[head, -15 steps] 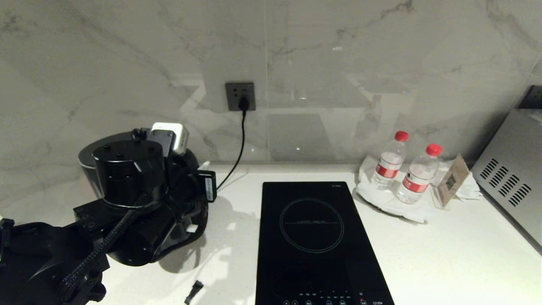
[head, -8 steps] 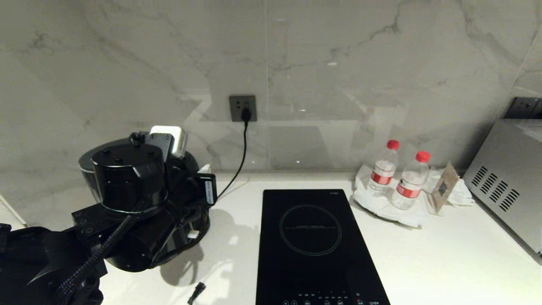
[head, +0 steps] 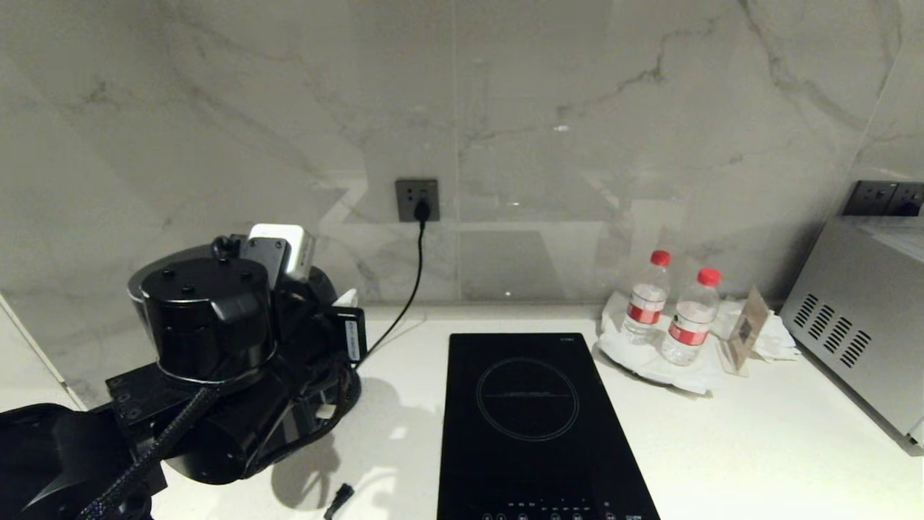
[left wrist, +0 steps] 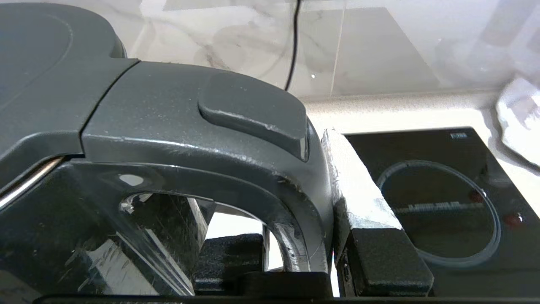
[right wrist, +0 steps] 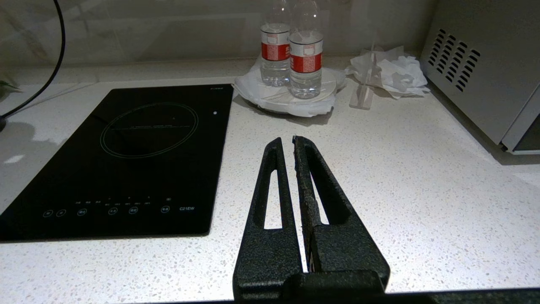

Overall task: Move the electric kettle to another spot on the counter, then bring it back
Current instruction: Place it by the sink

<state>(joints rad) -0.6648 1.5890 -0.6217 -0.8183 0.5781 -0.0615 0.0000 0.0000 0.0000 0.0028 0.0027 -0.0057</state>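
The electric kettle (left wrist: pixel 50 71) fills the left wrist view, dark and glossy, with its flat lid and its loop handle (left wrist: pixel 236 143) close up. My left gripper (left wrist: pixel 303 236) is shut on that handle: one finger sits inside the loop, and the white-faced finger (left wrist: pixel 358 190) presses its outer side. In the head view the left arm covers most of the kettle (head: pixel 137 289), which is over the left part of the counter (head: pixel 722 448). My right gripper (right wrist: pixel 287 141) is shut on nothing, low over the counter right of the cooktop.
A black glass cooktop (head: pixel 534 419) lies mid-counter. Two water bottles (head: pixel 642 307) stand on a white plate beside a card stand (head: pixel 743 328). A steel appliance (head: pixel 859 325) stands at the far right. A cord hangs from the wall outlet (head: pixel 417 201). A small black piece (head: pixel 338 498) lies near the front.
The whole head picture has slid downward, so the camera has moved. The left gripper keeps its hold on the kettle handle throughout.
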